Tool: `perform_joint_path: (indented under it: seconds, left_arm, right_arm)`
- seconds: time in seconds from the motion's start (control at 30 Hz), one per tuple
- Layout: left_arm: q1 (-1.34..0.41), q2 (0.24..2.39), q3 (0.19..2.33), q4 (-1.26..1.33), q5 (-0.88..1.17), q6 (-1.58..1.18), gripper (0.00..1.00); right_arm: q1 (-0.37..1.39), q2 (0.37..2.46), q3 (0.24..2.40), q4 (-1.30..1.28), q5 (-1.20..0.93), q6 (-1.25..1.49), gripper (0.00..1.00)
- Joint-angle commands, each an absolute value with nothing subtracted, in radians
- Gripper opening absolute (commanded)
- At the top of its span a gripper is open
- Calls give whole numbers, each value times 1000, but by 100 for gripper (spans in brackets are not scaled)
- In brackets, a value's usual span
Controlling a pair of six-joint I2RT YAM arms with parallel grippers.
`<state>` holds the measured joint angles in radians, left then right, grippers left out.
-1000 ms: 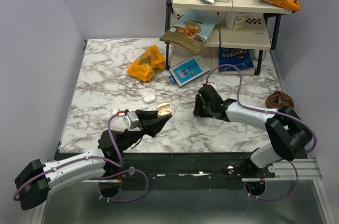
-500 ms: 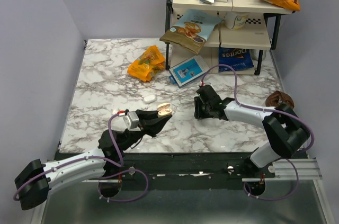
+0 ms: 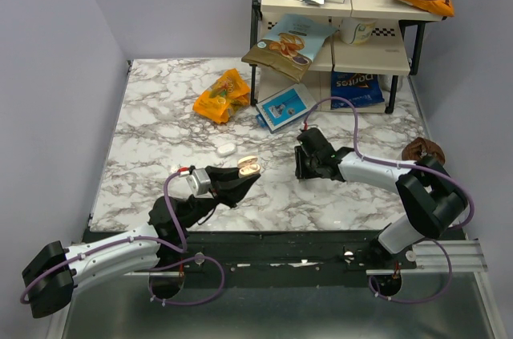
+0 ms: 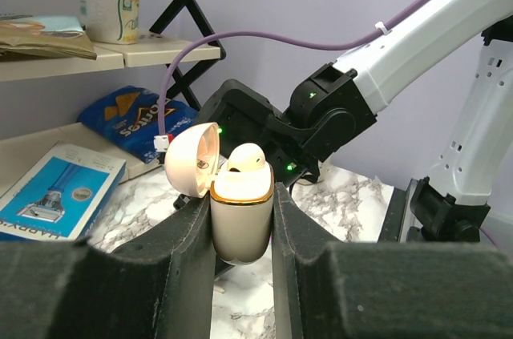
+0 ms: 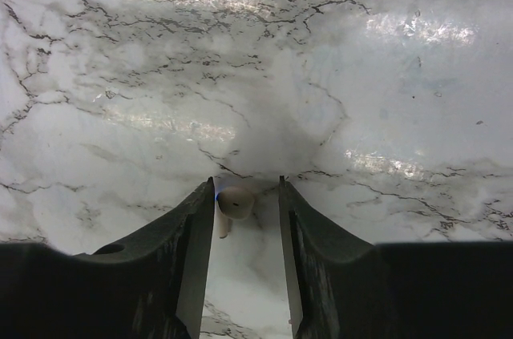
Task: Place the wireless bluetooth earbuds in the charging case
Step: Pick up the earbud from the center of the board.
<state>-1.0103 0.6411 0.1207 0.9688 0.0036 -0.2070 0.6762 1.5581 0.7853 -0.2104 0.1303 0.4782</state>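
My left gripper (image 3: 245, 172) is shut on the cream-beige charging case (image 3: 250, 166) and holds it upright above the table's front. In the left wrist view the gripper (image 4: 242, 195) grips the case (image 4: 240, 215) by its sides; the lid is open and one earbud (image 4: 243, 159) sits inside. My right gripper (image 3: 300, 167) is low on the marble, pointing down. In the right wrist view it (image 5: 247, 183) is open around a second earbud (image 5: 235, 201) that lies on the table, against the left finger with a gap to the right finger.
A small white oval object (image 3: 226, 147) lies on the marble behind the case. An orange snack bag (image 3: 222, 95) and a blue packet (image 3: 286, 106) lie further back. A shelf rack (image 3: 337, 50) with snack bags stands at the back right. A brown disc (image 3: 422, 150) sits at the right edge.
My right gripper has stayed at nearly the same spot over the marble. My left gripper and the case have not moved.
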Motion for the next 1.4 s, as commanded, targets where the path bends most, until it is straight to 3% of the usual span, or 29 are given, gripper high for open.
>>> perform_joint_path:
  seconds: [0.0,0.43,0.93,1.37]
  left_arm:
    - [-1017,630,104,980,-11,-206,0]
    - [-1017,621,103,979,-9,-210,0]
    - [-1023,606,100,963,-12,-210,0]
    - [-1025,627,112,951,-44,-202,0]
  right_arm:
    - [696,1585,759,-236,84,488,45]
    - [726,1585,764,-252,89,528,45]
    - [726,1554,746,-247,104,549,22]
    - [726,1169,660,-123,159,542,1]
